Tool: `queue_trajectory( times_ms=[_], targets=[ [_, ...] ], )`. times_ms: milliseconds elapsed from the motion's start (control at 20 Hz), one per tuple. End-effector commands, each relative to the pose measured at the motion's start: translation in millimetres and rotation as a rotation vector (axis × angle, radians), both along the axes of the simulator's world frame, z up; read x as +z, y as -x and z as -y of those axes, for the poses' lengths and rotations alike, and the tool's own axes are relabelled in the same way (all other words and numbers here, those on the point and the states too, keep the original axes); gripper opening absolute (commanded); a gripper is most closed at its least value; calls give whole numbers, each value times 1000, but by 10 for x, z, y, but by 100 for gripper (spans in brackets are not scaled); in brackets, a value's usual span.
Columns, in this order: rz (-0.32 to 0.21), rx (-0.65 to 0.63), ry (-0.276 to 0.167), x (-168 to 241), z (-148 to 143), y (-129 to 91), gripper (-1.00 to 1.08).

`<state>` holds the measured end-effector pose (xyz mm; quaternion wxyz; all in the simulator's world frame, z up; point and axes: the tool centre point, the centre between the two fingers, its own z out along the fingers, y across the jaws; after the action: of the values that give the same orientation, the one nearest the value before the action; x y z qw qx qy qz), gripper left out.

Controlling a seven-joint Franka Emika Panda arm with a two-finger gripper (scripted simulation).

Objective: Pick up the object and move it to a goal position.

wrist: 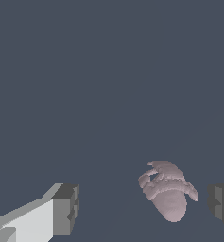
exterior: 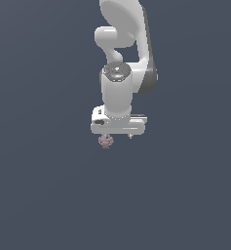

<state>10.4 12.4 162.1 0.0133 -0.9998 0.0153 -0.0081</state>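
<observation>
Wrist view shows my gripper spread wide, holding nothing, with the object lying between the fingers but nearer one pad than the other. Exterior view places the object just under the gripper, toward that view's left end of the hand. I judge the object light, rigid and lumpy, likely to roll or twist under uneven contact, so I would centre it first and close across its broad ridged middle, not its tapered end.
</observation>
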Motion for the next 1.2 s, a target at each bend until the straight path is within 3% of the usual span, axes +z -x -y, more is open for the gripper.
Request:
queue_trajectory(
  times_ms=[0,600,1150],
  targets=[
    [0,0,0,0,0,0,100],
    [15,-62,13,133,232,-5,100],
    [12,30,19,29,278,45,100]
  ],
)
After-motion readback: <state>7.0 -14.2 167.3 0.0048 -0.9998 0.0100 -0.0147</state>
